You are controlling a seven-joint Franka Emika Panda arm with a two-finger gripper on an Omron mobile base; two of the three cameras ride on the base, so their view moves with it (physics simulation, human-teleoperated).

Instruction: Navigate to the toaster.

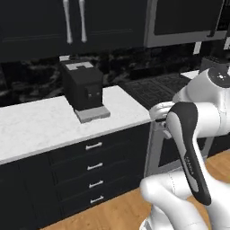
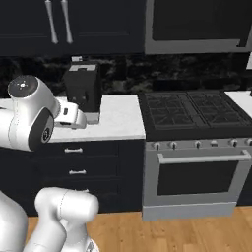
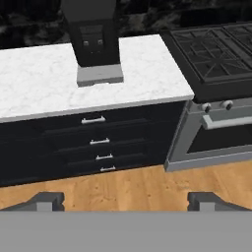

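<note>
The toaster is out of view. My gripper [image 3: 126, 201] is open: its two dark fingertips [image 3: 47, 199] stand far apart at the bottom of the hand view, with nothing between them. It hangs in front of the counter and looks down at the drawers and the wooden floor. The arm is folded close to the base, with the hand held short of the counter edge.
A tall black coffee machine [image 1: 83, 85] with a grey drip tray [image 3: 100, 75] stands on the white marble counter [image 1: 36, 126]. Dark drawers [image 3: 93, 142] run below the counter. A gas stove with an oven [image 2: 194, 142] is to the right, under a grey-framed microwave.
</note>
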